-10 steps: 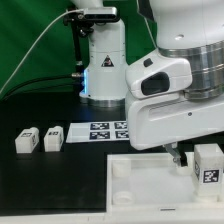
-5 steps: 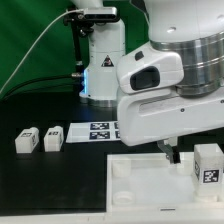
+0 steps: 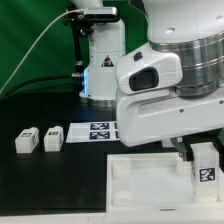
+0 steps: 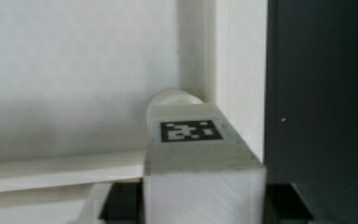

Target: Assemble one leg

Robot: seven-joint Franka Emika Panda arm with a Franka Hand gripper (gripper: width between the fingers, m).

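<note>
— Where is the leg (image 3: 206, 165) now?

— It is standing upright on the tray (image 3: 135, 172), towards the exterior view's right, with its tag facing the camera. In my wrist view it fills the middle, close to the tray's corner wall.

— What has just changed?

— A second ago my dark finger hung apart from the leg, towards the exterior view's left. Half a second ago it had drifted a little further that way. Now it is right at the leg's upper edge, and the leg itself has barely shifted.

— So is your claw clenched on it?

— My claw (image 4: 194, 203) straddles the leg, with a dark finger showing on each side of it in the wrist view. I cannot tell whether the pads are actually pressing or only hugging it.

— What does that mean for the job?

— I judge that the reach is finished and the grasp is what's in hand. The leg still has to be turned in its socket to screw it in.

— And the count?

— I see four legs: this one, and two more legs (image 3: 25, 141) (image 3: 52, 138) lying side by side on the black table (image 3: 60, 185), well apart from it. The fourth shows only partly, under my hand behind the tray. There is one tray and one marker board (image 3: 92, 131), which is partly hidden behind my arm.
</note>
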